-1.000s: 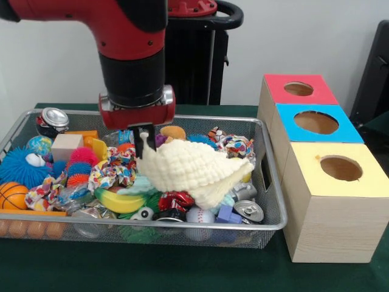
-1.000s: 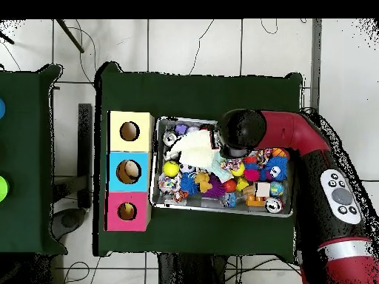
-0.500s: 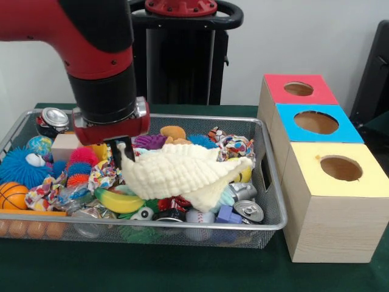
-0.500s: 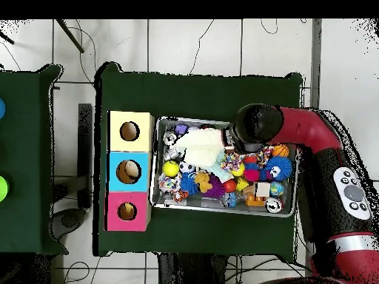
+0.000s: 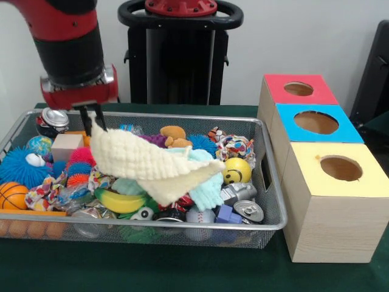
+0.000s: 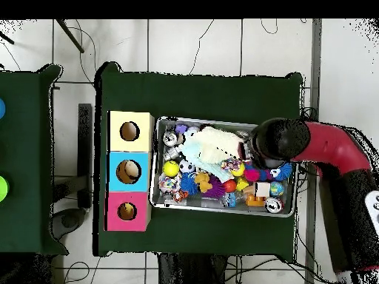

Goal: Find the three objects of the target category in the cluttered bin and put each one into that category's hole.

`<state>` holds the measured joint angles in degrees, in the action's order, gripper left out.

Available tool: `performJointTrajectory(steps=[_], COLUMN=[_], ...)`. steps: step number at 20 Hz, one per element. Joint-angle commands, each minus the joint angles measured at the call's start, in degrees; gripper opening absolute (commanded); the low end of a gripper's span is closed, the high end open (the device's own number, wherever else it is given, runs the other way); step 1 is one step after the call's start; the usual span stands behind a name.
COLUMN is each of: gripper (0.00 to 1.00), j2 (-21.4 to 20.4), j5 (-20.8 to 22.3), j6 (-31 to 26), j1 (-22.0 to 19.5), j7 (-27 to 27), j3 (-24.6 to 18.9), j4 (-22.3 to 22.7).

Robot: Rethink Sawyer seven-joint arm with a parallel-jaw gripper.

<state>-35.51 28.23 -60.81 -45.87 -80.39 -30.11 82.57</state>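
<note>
Gripper (image 5: 93,120) clamped on one corner of the cream cloth (image 5: 149,163), which it has dragged across the cluttered bin (image 5: 272,210) away from the box-side end over the last second, lifting that corner clear of the toys. Yellow smiley ball (image 5: 236,170) and pale green cloth (image 5: 203,182) are newly uncovered, so the search gains ground. The category's hole (image 5: 298,89) sits beyond the bin's box-side end, nothing delivered yet.

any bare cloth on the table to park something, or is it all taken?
Free green cloth: the strip in front of the wire bin and the yellow-topped box, front view. Overhead, a wide band beyond the bin, a narrower one on the opposite side. Bin itself is packed; the hand holds a cream cloth over it.
</note>
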Motion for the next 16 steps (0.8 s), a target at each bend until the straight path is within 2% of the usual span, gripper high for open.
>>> performJointTrajectory(steps=[1,5,9,10,12,16], gripper=[0.0,0.0,0.0,1.0,1.0,1.0], j2=[-18.6,-20.6,-18.9,-18.2,-17.5,-16.6], j5=[-0.1,-0.3,0.9,-0.1,-1.1,0.3], j6=[4.9,8.5,10.0,11.2,12.7,12.1], j1=[-4.0,-6.3,-7.3,-8.3,-9.5,-8.2], j7=[9.7,8.5,8.8,9.0,9.8,8.9], j3=[-1.2,-2.7,-3.8,-5.0,-6.4,-6.2], j4=[20.4,24.6,25.2,25.9,26.6,25.8])
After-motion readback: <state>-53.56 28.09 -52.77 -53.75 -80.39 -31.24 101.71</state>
